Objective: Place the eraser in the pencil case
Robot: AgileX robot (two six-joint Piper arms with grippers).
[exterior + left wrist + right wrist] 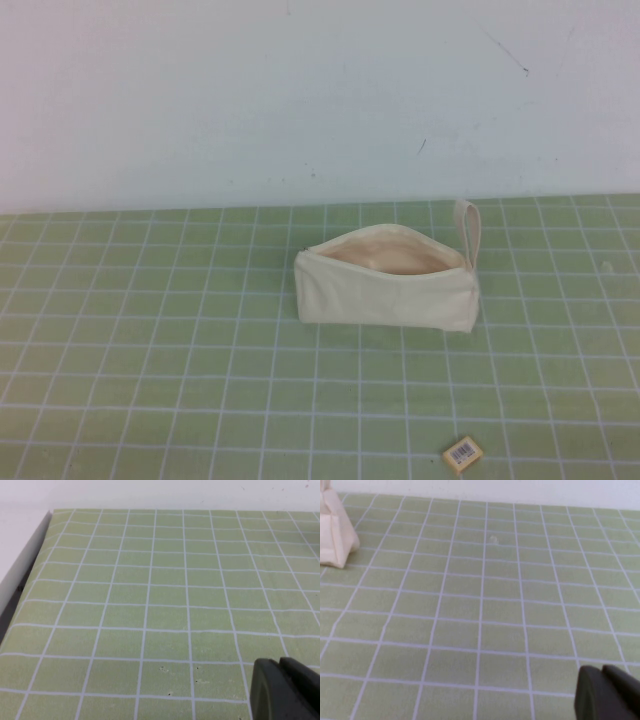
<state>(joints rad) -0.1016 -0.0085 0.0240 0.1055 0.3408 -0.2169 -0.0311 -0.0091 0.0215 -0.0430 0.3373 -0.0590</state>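
On the green gridded worktop (150, 340), toward the far middle: pencil case (386, 290), cream, wedge-shaped, lying lengthwise, zip mouth gaping upward with peach lining showing, loop strap (468, 232) standing up at its right end

Near the front edge, right of centre, well apart from the pouch: eraser (462, 453), tan, barcode label face up, lying flat and slightly skewed to the grid, touching nothing

Open room all round: wide bare grid left of the pouch, a clear band between pouch and eraser, free mat to the right as well. Along the back, white wall (300, 90) meeting the mat just behind the pouch

From the high view alone: both task things together, neither arm in sight

From the left wrist view alone: left claw (285, 690), dark, low over bare grid, tips pressed together; left border of the mat against a white ledge (20, 545)

From the right wrist view alone: right claw (607, 695), dark, over bare grid, tips pressed together, holding nothing; one cream end of the pencil case at the frame's border, well apart from the claw; eraser hidden from both wrist views
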